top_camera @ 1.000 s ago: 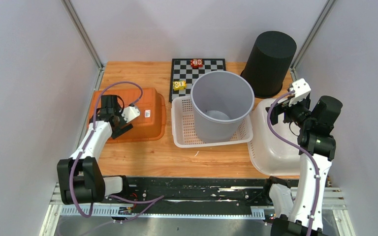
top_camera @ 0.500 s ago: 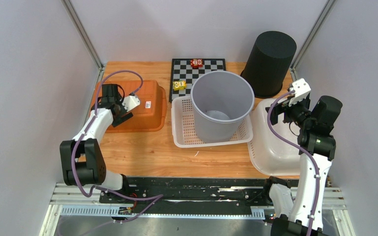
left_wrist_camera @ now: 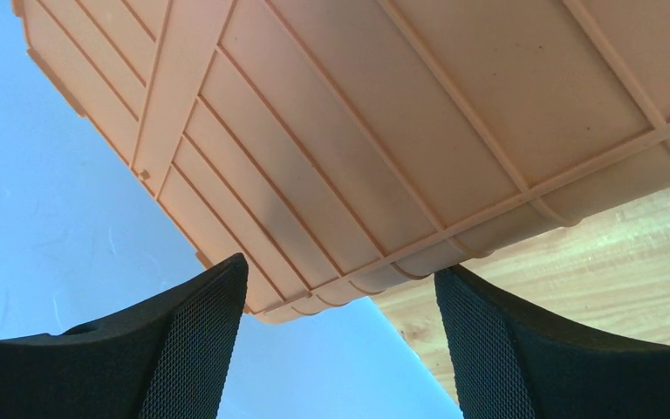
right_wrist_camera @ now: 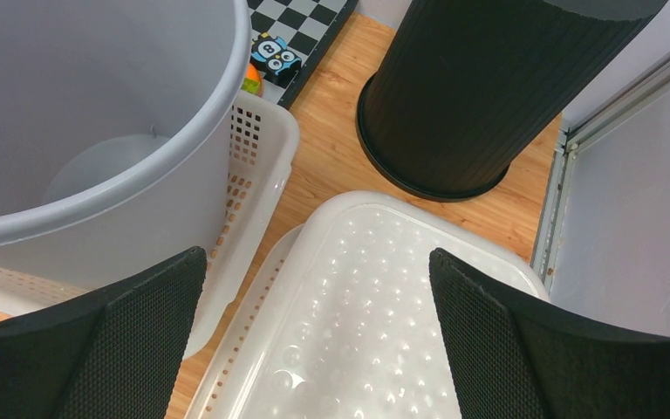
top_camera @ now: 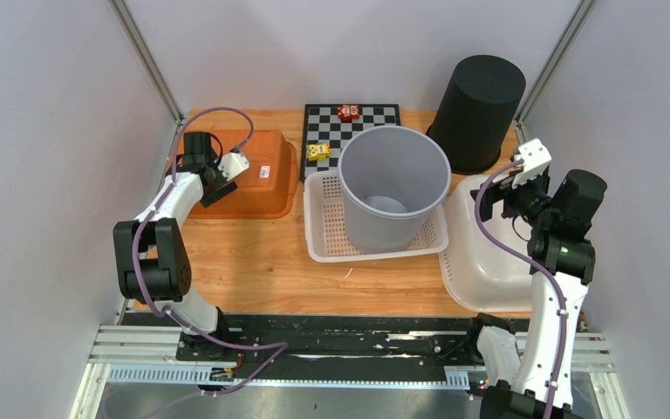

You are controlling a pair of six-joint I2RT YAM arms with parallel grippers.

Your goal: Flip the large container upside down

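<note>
Orange plastic fills your left wrist view: the large container [top_camera: 257,183] lies at the left of the wooden surface [top_camera: 253,266], its ribbed base uppermost. Your left fingers [left_wrist_camera: 196,345] stand wide apart with the container's corner just beyond their tips; you cannot tell whether they touch it. Your right fingers [right_wrist_camera: 135,345] are spread wide too, gripping nothing, above a white dimpled tub [right_wrist_camera: 384,297] at the right edge. Between the two arms, a grey bucket [top_camera: 393,188] stands upright in a white basket [top_camera: 324,234], and a black bin [top_camera: 480,100] stands at the upper right.
</note>
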